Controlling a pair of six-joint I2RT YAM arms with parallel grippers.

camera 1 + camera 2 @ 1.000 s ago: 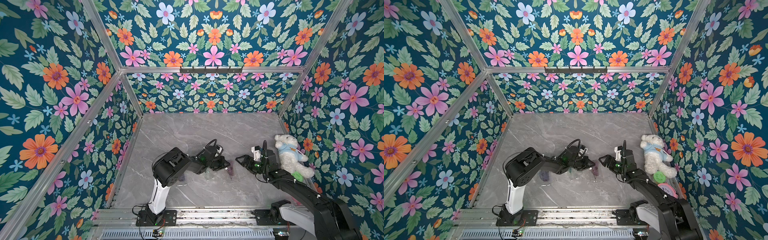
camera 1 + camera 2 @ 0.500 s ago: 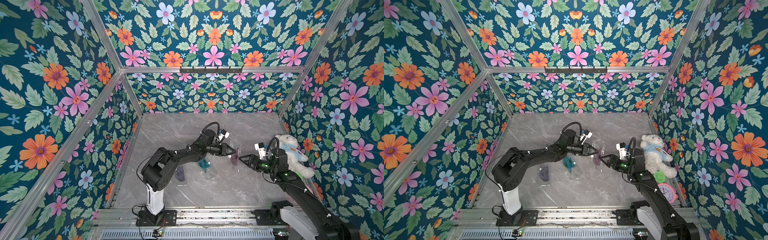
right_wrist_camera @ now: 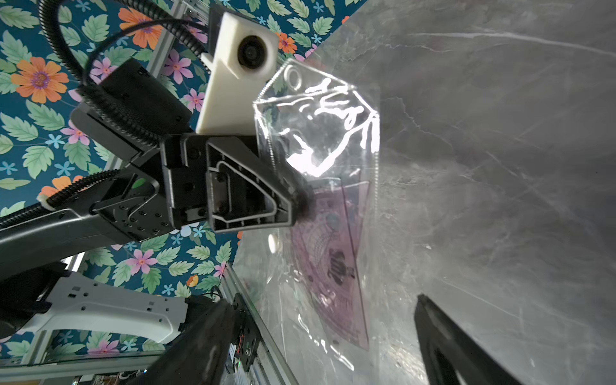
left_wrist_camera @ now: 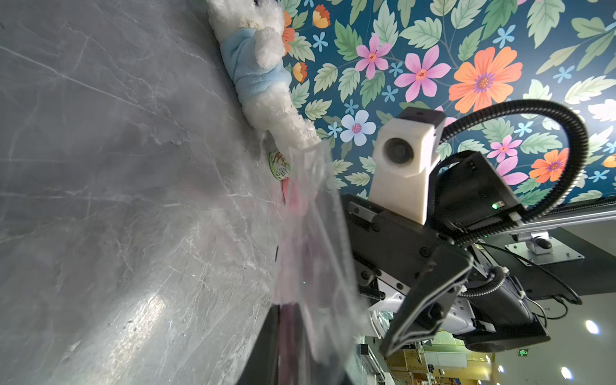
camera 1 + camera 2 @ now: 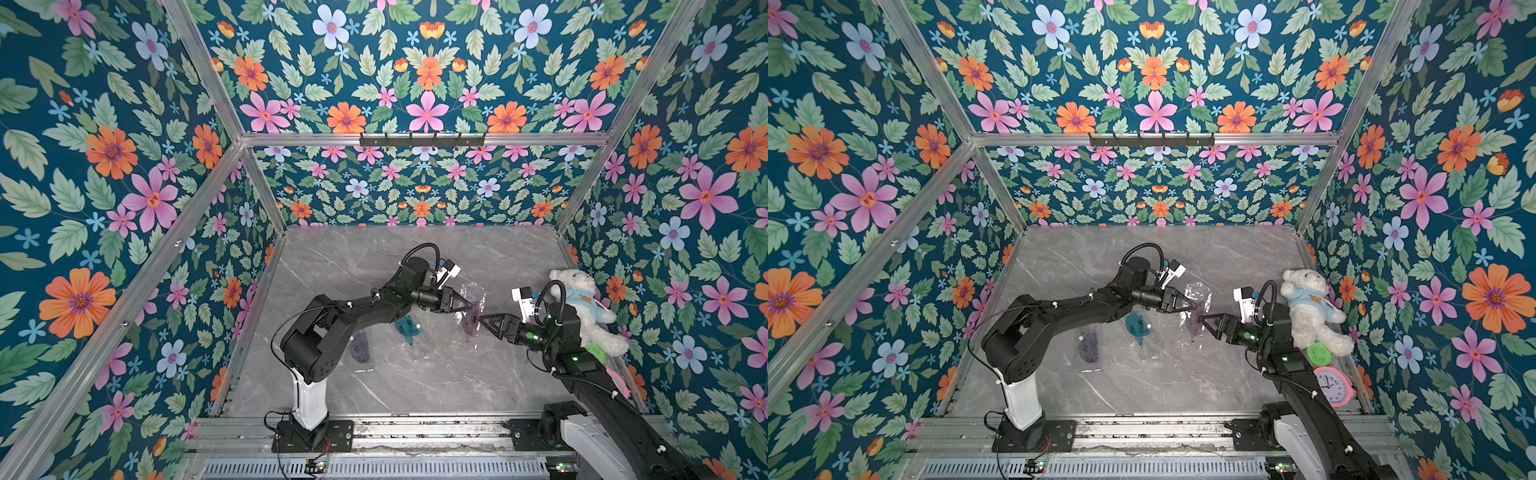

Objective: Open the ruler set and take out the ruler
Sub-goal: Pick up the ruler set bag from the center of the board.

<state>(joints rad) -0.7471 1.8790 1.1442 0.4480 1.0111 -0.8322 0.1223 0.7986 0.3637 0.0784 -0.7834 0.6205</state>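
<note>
The ruler set (image 5: 473, 293) (image 5: 1198, 291) is a clear plastic pouch hanging above the grey table. My left gripper (image 5: 471, 306) (image 5: 1193, 308) (image 3: 300, 200) is shut on the pouch's side edge. In the left wrist view the pouch (image 4: 310, 233) runs out from between the pinched fingers (image 4: 266, 346). A purple protractor-shaped ruler (image 3: 333, 260) (image 5: 469, 322) sits inside the pouch's lower half. My right gripper (image 5: 484, 320) (image 5: 1206, 322) (image 3: 320, 343) is open, its fingers (image 3: 200, 343) on either side of the pouch's lower end.
A teal protractor (image 5: 405, 326) (image 5: 1136, 326) and a purple ruler piece (image 5: 361, 347) (image 5: 1088, 343) lie on the table under my left arm. A white teddy bear (image 5: 582, 307) (image 4: 256, 66), a green disc (image 5: 1318, 353) and a pink clock (image 5: 1333, 386) line the right wall.
My left arm has lifted the pouch off the table and carried it back and to the right. My right gripper has come in beside it, jaws wide.
</note>
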